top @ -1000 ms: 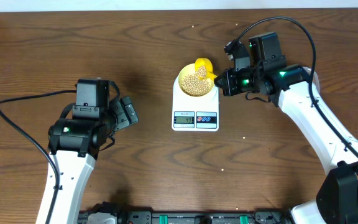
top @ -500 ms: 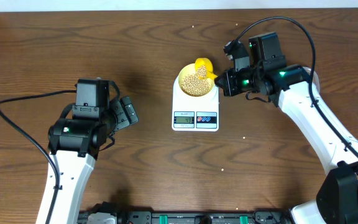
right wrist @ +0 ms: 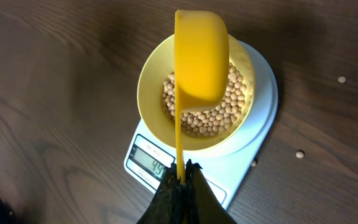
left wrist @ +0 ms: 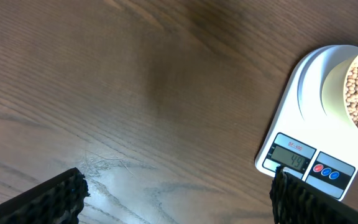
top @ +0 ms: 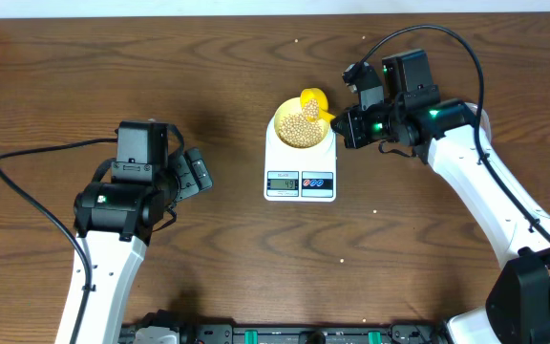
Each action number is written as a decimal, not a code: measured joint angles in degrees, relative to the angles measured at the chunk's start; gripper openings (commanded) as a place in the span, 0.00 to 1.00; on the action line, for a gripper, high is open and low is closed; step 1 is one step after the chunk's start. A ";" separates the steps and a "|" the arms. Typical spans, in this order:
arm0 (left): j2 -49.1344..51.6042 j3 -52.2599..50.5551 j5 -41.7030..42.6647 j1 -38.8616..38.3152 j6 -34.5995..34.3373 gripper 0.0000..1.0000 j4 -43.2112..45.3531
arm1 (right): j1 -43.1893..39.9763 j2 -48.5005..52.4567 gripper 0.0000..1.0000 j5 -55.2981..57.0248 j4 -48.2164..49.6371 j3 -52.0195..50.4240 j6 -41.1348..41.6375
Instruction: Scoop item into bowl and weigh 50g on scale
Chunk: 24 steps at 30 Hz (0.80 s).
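The pale-yellow bowl (top: 301, 126) stands on the white scale (top: 300, 172) and holds tan beans (right wrist: 209, 111). The display (right wrist: 151, 159) reads about 49. My right gripper (right wrist: 182, 177) is shut on the thin handle of a bright yellow scoop (right wrist: 201, 59), held tipped on its side over the bowl (right wrist: 151, 84). In the overhead view the scoop (top: 314, 101) is at the bowl's far right rim, with the right gripper (top: 344, 124) beside it. My left gripper (top: 199, 173) is open and empty, left of the scale (left wrist: 309, 99).
A few stray beans lie on the brown table, right of the scale (right wrist: 299, 154) and farther back (right wrist: 341, 79). One (top: 342, 262) lies in front of the scale. The table's far edge meets a white wall (top: 256, 8).
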 measured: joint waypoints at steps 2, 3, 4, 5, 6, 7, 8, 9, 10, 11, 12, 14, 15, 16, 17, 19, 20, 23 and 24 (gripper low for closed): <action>0.00 0.00 0.00 0.00 0.00 0.96 0.00 | 0.00 0.00 0.01 0.07 0.00 0.00 -0.07; 0.00 0.00 0.00 0.00 0.00 0.96 0.00 | 0.00 0.00 0.01 0.07 0.00 0.00 -0.22; 0.00 0.00 0.00 0.00 0.00 0.96 0.02 | 0.00 0.00 0.01 0.07 0.00 0.00 -0.37; 0.00 0.00 0.00 0.00 0.00 0.96 0.02 | 0.00 0.00 0.01 0.07 0.00 0.00 -0.57; 0.00 0.00 0.00 0.00 0.00 0.96 0.00 | 0.00 0.00 0.01 0.07 0.00 0.00 -0.79; 0.00 0.00 0.00 0.00 0.00 0.96 0.02 | 0.00 0.00 0.01 0.07 0.00 0.00 -0.92; 0.00 0.00 0.00 0.00 0.00 0.96 0.02 | 0.00 0.00 0.01 0.07 -0.02 0.00 -1.07; 0.00 0.00 0.00 0.00 0.00 0.96 0.02 | 0.00 0.00 0.01 0.07 0.00 0.00 -1.14; 0.00 0.00 0.00 0.00 0.00 0.96 0.00 | 0.00 0.00 0.01 0.07 0.00 0.00 -1.20; 0.00 0.00 0.00 0.00 0.00 0.96 0.02 | 0.00 0.00 0.01 0.07 -0.02 0.00 -1.29; 0.00 0.00 0.00 0.00 0.00 0.96 0.00 | 0.00 0.00 0.01 0.07 0.00 0.00 -1.31; 0.00 0.00 0.00 0.00 0.00 0.96 0.00 | 0.00 0.00 0.01 0.07 -0.02 0.00 -1.38; 0.00 0.00 0.00 0.00 0.00 0.96 0.00 | 0.00 0.00 0.01 0.09 -0.04 0.00 -1.60; 0.00 0.00 0.00 0.00 0.00 0.96 0.02 | 0.00 0.00 0.01 0.09 -0.07 0.00 -1.73; 0.00 0.00 0.00 0.00 0.00 0.96 0.00 | 0.00 0.00 0.01 0.11 -0.07 0.00 -1.77; 0.00 0.00 0.00 0.00 0.00 0.96 0.02 | 0.00 0.00 0.01 0.13 -0.07 0.00 -1.99; 0.00 0.00 0.00 0.00 0.00 0.96 0.00 | 0.02 0.00 0.01 0.13 -0.07 0.00 -2.10; 0.00 0.00 0.00 0.00 0.00 0.96 0.00 | 0.33 0.00 0.01 0.33 -0.13 0.00 -2.21; 0.00 0.00 0.00 0.00 0.00 0.96 0.00 | 0.61 0.00 0.01 0.42 -0.13 0.00 -2.27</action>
